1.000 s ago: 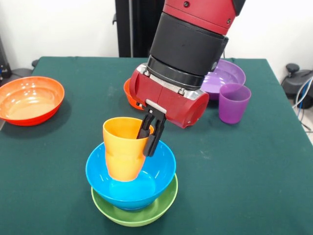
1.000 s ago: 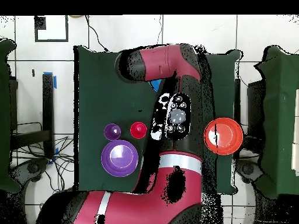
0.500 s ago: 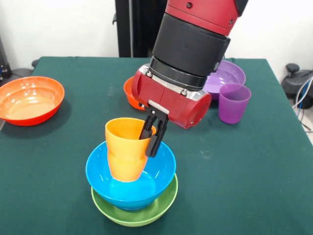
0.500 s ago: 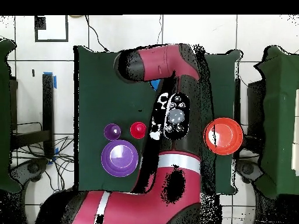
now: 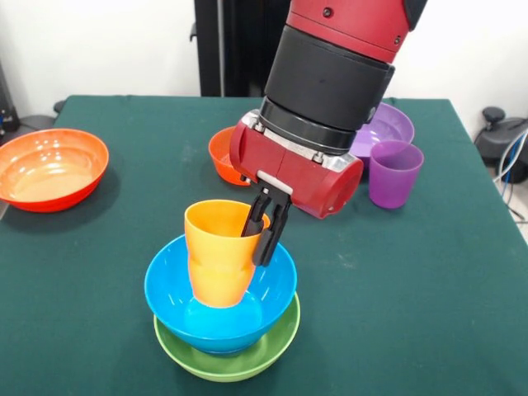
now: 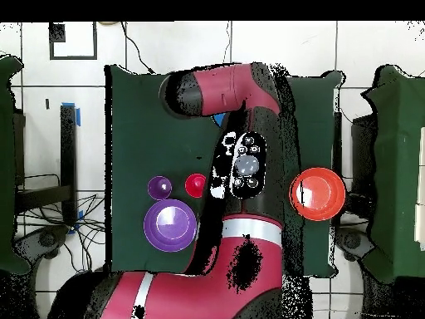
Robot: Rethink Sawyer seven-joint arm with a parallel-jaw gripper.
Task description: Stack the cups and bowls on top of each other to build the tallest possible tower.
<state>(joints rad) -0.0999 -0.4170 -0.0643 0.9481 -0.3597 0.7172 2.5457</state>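
The orange cup (image 5: 216,257) hangs slightly tilted inside the light blue bowl (image 5: 247,318), which is nested in the lime green bowl (image 5: 247,361) near the table's front edge. My gripper (image 5: 257,246) is shut on the cup's right rim, one finger inside and one outside. Behind the arm lies a small orange bowl (image 5: 224,157). A purple cup (image 5: 394,173) and purple bowl (image 5: 388,124) are at the back right. In the overhead view the arm (image 6: 241,166) covers the pile and gripper; the red cup (image 6: 197,184) stands beside the purple cup (image 6: 159,187).
A wide orange-red bowl (image 5: 51,169) rests at the left of the green table (image 5: 429,289); overhead it shows as the orange-red bowl (image 6: 318,193), with the purple bowl (image 6: 170,225) on the other side of the arm.
My gripper has carried the orange cup a little to the right, more toward the middle of the blue bowl. The other cups and bowls have not moved.
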